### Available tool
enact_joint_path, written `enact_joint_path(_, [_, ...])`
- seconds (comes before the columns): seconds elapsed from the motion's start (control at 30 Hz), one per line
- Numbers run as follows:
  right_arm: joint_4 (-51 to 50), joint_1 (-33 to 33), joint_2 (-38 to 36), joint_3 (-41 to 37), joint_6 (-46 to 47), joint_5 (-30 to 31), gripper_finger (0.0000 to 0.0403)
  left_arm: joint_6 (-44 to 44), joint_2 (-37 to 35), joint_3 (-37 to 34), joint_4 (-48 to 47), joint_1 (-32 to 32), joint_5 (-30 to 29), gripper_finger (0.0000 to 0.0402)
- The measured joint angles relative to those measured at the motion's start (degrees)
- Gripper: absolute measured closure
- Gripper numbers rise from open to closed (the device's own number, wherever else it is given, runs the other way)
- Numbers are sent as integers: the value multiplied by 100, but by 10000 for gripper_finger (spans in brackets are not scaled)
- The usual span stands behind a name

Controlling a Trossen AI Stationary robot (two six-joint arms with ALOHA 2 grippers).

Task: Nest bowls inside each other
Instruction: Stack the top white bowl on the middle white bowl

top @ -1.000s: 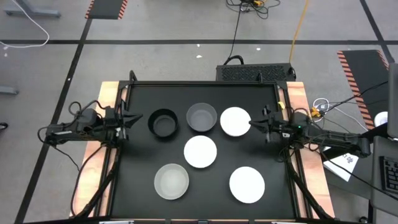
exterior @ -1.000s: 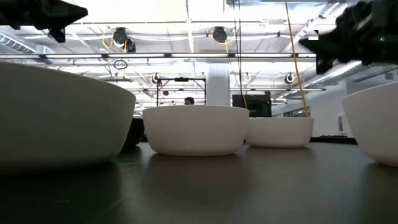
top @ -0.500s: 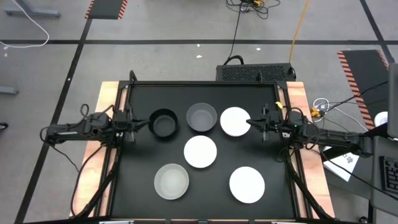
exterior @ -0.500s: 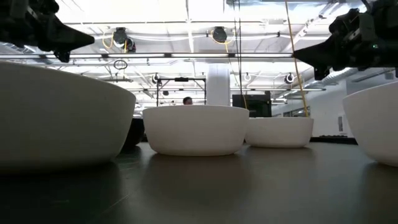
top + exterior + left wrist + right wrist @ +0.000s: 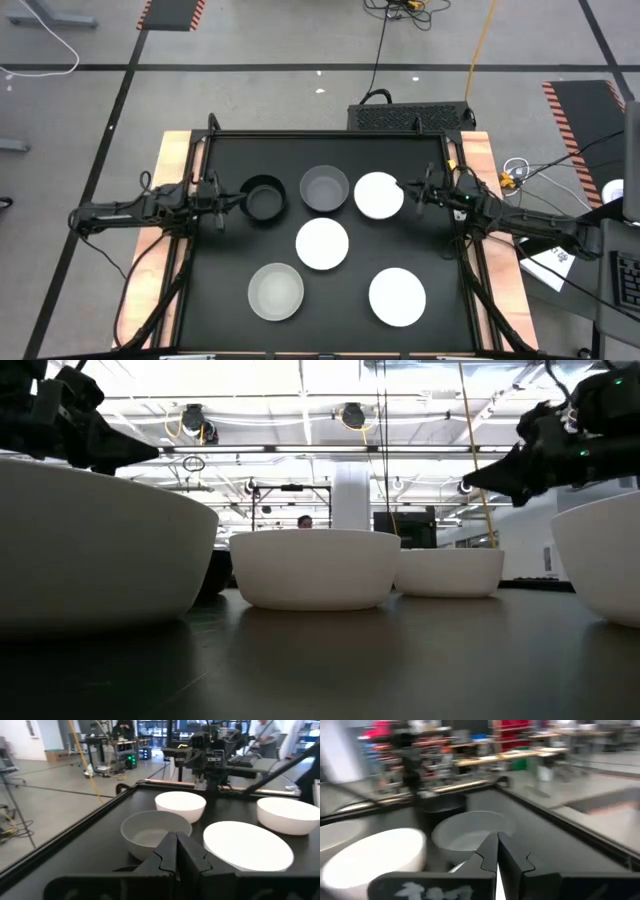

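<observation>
Six bowls stand apart on the black table: black (image 5: 262, 198), grey (image 5: 325, 189) and white (image 5: 378, 195) in the far row, a white one (image 5: 322, 243) in the middle, and a light grey one (image 5: 275, 291) and a white one (image 5: 397, 296) near. My left gripper (image 5: 230, 198) is shut and hovers just left of the black bowl. My right gripper (image 5: 407, 191) is also shut, just right of the far white bowl. In the low view both grippers, left (image 5: 150, 452) and right (image 5: 470, 480), hang above bowl height.
A raised frame (image 5: 325, 134) rims the black table, with wooden boards along both sides. The left wrist view looks past the shut fingers (image 5: 176, 840) at the grey bowl (image 5: 155, 832) and the white bowls. Bare table lies at the near centre (image 5: 335, 300).
My left gripper has moved toward the table's right, up to the black bowl, and has come down. My right gripper has also come down, staying beside the far white bowl. The bowls have not moved.
</observation>
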Motion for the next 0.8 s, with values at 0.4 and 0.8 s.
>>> enact_joint_path(0.4, [-753,-783,1758,1226,386,-117,340,133,0,0,73,529,308,394])
enact_joint_path(0.8, [-3613,-976,3175,3285,575,-132,155,142,0,0,-27,556,802,394])
